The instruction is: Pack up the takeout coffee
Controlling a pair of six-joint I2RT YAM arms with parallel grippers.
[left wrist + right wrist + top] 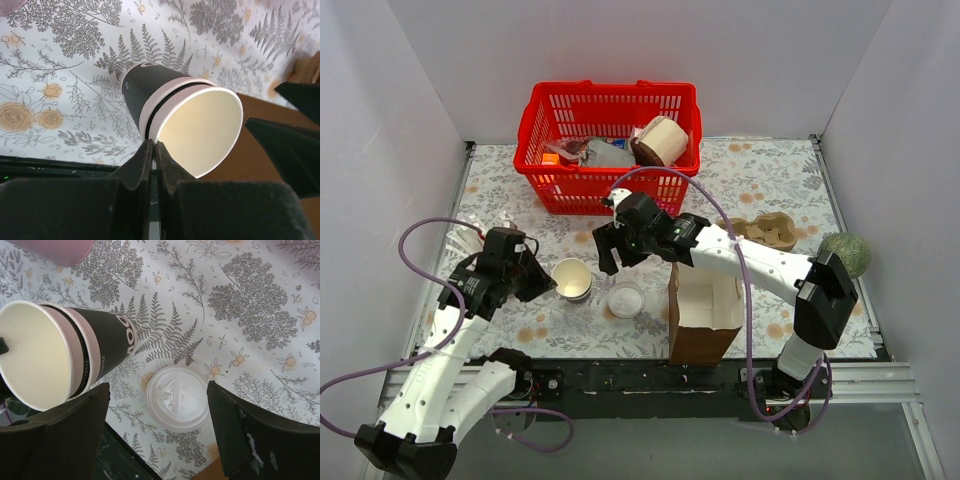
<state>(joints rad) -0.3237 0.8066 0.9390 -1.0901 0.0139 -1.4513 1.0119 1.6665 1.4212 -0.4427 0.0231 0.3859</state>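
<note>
The cup (572,280) stands near the near edge of the desk (770,190), left of middle, with no lid on; a doubled rim suggests two cups nested. The left gripper (152,146) is all but closed on its left rim, apparently one finger inside the wall and one outside. The lid (177,397) lies flat just right of the cup, not touching it. The right gripper (157,385) hangs over the lid, fingers spread wide to either side, holding nothing. The bag (705,335) stands upright at the near edge, right of the lid.

A pinch on thin paper is a weak hold: a harder squeeze could buckle the wall, and a pull could tip the cup or draw one nested cup from the other. The lid is flat and thin, so closing fingers may skate over it or shove it into the cup. Pressed on off-centre, it would seat crooked and could pop off in the bag.
</note>
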